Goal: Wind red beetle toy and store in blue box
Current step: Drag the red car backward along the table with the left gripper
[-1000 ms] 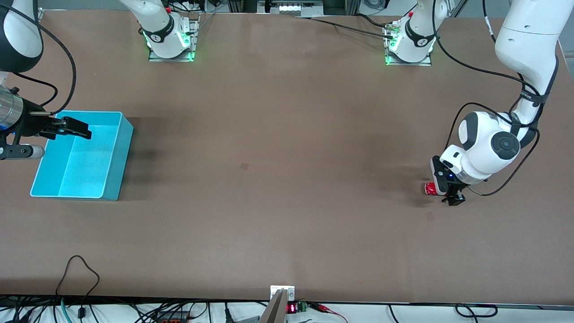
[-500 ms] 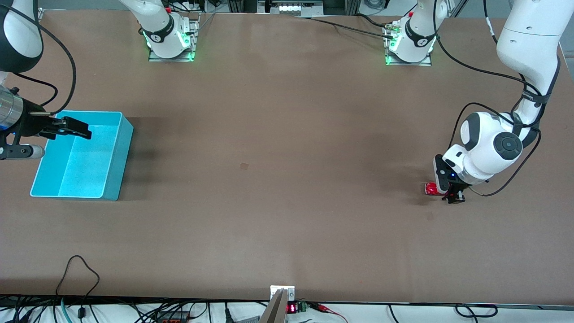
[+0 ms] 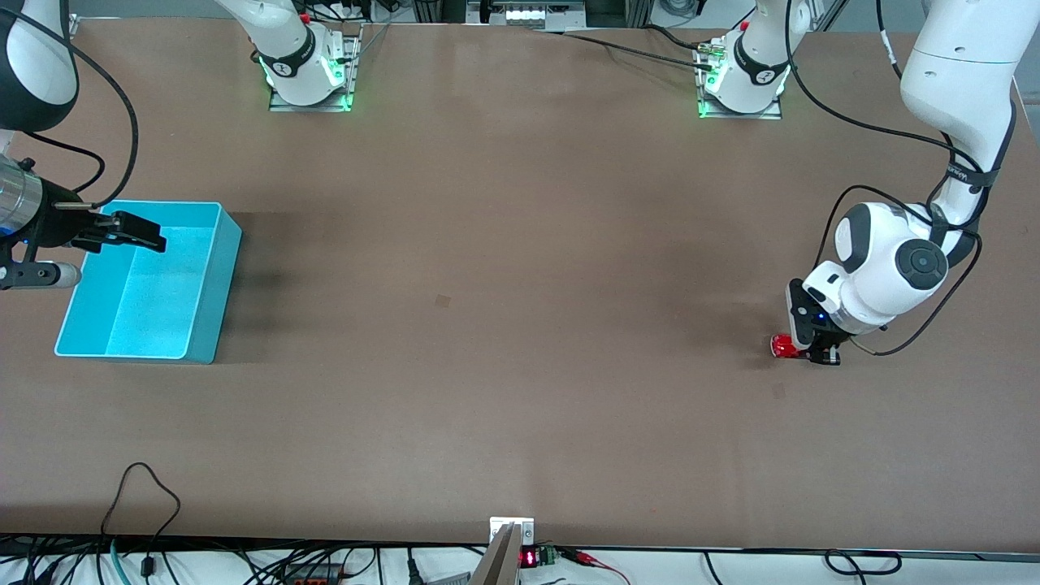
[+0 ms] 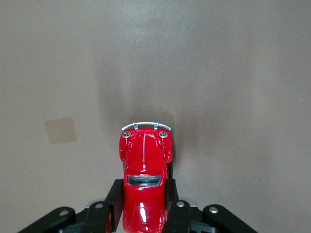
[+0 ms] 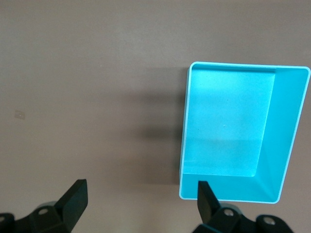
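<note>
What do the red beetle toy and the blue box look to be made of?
Red beetle toy: glossy painted body, sharp highlights on roof and hood, silvery bumper; die-cast metal or hard plastic, cannot tell which. Blue box: likely moulded plastic, one even cyan colour, thin straight walls, smooth satin inside with soft glare.

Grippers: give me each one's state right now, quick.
Left gripper: shut on the tiny glossy red beetle toy car, down at the table.
Right gripper: open, holding nothing, waiting over the light blue plastic box.
</note>
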Available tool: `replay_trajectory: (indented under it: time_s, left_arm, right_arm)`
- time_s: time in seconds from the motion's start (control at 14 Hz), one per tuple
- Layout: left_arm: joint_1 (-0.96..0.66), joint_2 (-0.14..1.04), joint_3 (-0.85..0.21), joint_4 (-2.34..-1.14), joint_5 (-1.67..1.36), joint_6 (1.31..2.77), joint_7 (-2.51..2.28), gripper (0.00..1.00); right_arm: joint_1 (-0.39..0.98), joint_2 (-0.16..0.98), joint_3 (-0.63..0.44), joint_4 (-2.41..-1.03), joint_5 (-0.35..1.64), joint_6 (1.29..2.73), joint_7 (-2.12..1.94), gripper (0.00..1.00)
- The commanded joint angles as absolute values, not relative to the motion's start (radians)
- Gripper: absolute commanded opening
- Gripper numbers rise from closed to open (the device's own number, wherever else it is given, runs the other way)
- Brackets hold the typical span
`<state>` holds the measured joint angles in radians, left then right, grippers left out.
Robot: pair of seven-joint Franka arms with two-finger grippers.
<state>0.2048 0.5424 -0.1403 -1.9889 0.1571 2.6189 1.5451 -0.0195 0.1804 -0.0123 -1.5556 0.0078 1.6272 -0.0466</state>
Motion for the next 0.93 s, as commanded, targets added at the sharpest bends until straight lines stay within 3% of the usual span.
replay_trajectory:
  time_s: [0.0, 0.86]
  left_arm:
    - [0.213, 0.569, -0.144, -1.973, 0.183, 2.619, 1.555, 0.19]
    - [0.488, 0.643, -0.144, -1.91, 0.183, 2.628, 1.817, 0.23]
  right_arm:
    - [-0.02, 0.176, -0.012, -1.559, 0.023, 1.623, -0.043, 1.0]
    - [-0.02, 0.176, -0.012, -1.559, 0.023, 1.623, -0.041, 1.0]
